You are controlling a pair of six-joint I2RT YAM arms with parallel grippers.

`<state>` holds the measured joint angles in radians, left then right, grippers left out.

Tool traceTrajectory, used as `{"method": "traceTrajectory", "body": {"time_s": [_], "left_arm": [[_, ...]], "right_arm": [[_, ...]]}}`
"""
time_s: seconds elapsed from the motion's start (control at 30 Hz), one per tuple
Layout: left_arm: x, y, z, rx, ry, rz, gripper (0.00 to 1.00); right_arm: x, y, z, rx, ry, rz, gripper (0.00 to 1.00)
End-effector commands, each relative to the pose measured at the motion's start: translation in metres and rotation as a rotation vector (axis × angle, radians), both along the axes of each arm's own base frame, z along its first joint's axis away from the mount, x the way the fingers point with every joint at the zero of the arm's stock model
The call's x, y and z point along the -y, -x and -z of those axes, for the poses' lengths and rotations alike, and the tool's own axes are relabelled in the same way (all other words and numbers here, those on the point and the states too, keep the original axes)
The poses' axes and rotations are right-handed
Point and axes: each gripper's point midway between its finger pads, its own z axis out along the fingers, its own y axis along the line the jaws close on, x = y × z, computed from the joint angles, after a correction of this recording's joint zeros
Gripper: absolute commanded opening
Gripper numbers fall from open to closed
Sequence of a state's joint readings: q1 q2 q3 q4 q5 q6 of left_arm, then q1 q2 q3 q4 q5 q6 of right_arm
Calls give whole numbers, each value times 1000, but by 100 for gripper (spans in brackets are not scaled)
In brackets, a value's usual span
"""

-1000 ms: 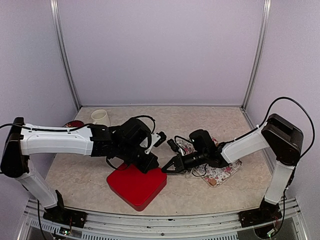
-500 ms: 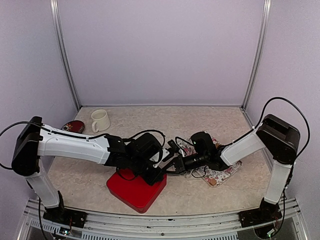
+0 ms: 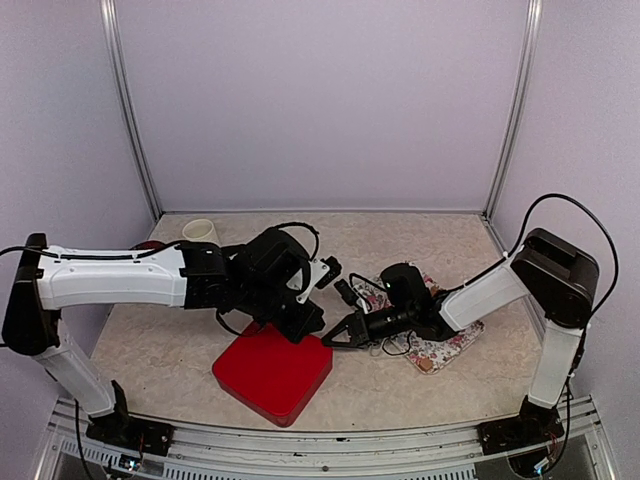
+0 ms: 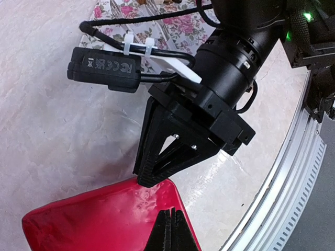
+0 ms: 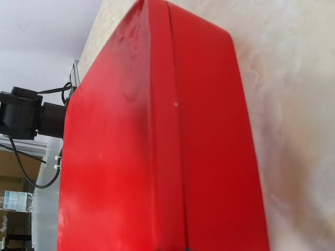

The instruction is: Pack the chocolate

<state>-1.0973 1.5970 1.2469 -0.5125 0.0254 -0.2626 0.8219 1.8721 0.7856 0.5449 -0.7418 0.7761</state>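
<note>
Two claws meet at a closed red box [image 3: 272,372] | left claw [image 4: 169,226]: tips pressed together, over the lid; contact unclear | right claw [image 4: 150,179]: tips slightly apart, touching the box's corner | chocolate [image 3: 425,365]: tan piece on floral tray [image 3: 455,345], right of box | mug [image 3: 200,232]: far left

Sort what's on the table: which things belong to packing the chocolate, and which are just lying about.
Job:
red box, lid closed
floral tray
what looks like one tan chocolate at the tray's near corner

Lying about:
mug, partly hidden
dark red thing beside it, mostly hidden
</note>
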Motion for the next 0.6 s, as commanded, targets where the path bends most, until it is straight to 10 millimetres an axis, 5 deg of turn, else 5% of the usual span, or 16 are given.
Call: {"method": "traceTrajectory", "body": {"time_s": [0.0, 0.13, 0.2, 0.47, 0.57], "left_arm": [[-2, 19, 56, -76, -99, 50, 0], [-9, 36, 106, -166, -185, 81, 0], [-13, 35, 109, -163, -198, 74, 0], [-35, -10, 40, -73, -25, -102, 5], [-62, -27, 23, -49, 50, -217, 33]], "right_arm": [[20, 28, 66, -139, 201, -15, 0], [21, 28, 70, -138, 213, -17, 0], [22, 26, 73, -132, 227, -16, 0], [25, -5, 89, 0, 368, 7, 0], [20, -32, 90, 98, 431, 26, 0]]}}
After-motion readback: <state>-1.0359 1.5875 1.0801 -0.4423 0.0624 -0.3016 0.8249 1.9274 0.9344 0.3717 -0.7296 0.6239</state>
